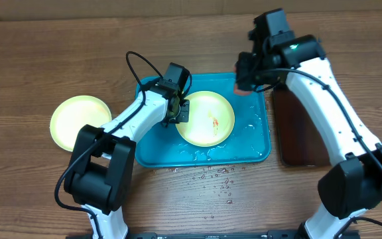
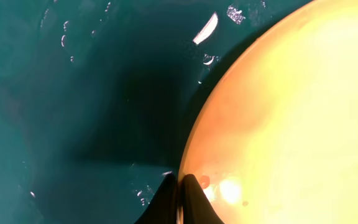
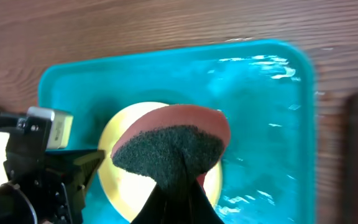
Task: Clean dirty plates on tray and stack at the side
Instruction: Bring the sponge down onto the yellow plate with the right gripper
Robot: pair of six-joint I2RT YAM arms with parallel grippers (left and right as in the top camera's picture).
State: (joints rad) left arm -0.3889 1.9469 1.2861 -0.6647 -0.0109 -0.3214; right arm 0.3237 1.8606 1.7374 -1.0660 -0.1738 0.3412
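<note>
Both shut: left gripper (image 2: 179, 194) pins plate (image 1: 212, 109) rim on tray (image 1: 256, 143), centre frame, steadying it; right gripper (image 3: 178, 186) clamps sponge (image 3: 169, 143) to scrub.

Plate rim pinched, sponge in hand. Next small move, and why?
Probably lower the right end effector with its sponge onto the red smear on the plate: the sponge hangs above the tray, and the left end effector grips the rim.

Robot lab bench, white left arm (image 1: 134, 118) and right arm (image 1: 333, 99) mounted at a wood-grain table (image 1: 45, 46), wet teal tray (image 1: 252, 136)
</note>
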